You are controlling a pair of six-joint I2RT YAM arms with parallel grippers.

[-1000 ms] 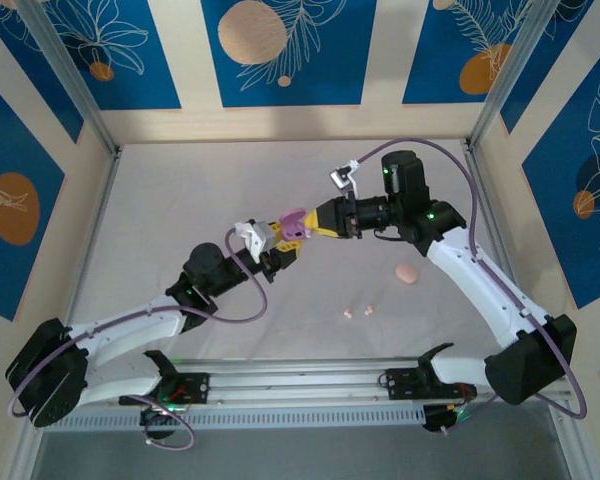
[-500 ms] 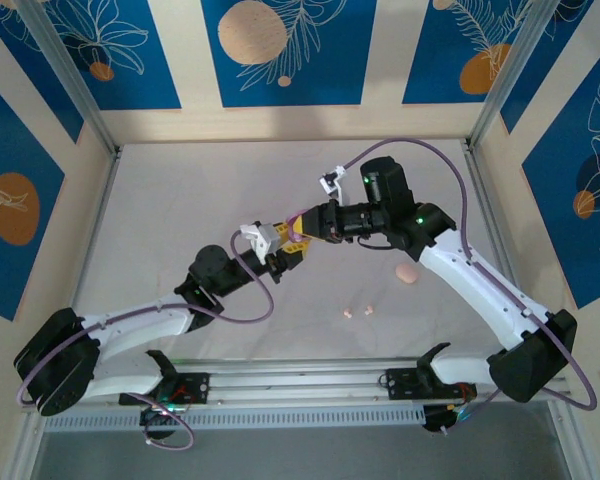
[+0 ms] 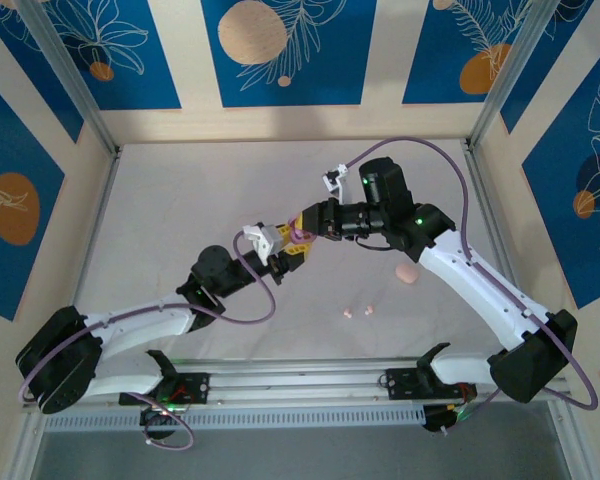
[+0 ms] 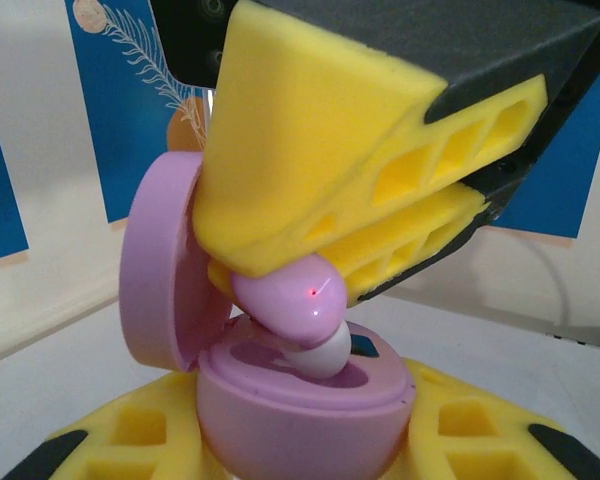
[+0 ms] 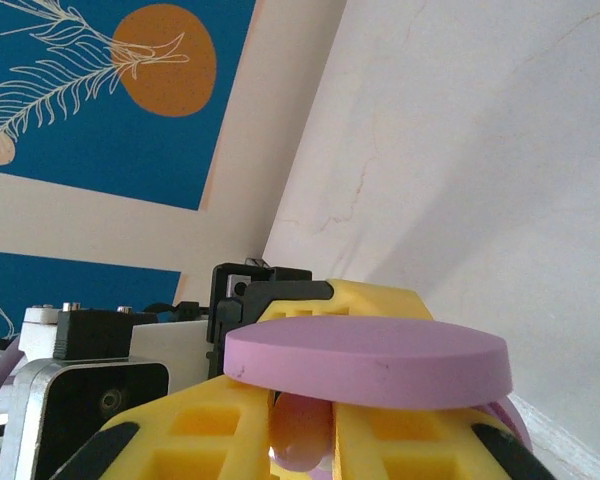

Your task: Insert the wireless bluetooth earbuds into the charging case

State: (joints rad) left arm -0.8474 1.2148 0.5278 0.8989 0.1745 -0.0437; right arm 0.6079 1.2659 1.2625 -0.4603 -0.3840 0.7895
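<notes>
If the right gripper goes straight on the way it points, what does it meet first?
The open lilac case held in the left gripper: the lilac earbud the right gripper holds would press into its base first, though depth is unclear.

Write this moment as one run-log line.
left fingers: shut on lilac case, lid open | right fingers: shut on lilac earbud, stem in case | pink earbuds: on table
</notes>
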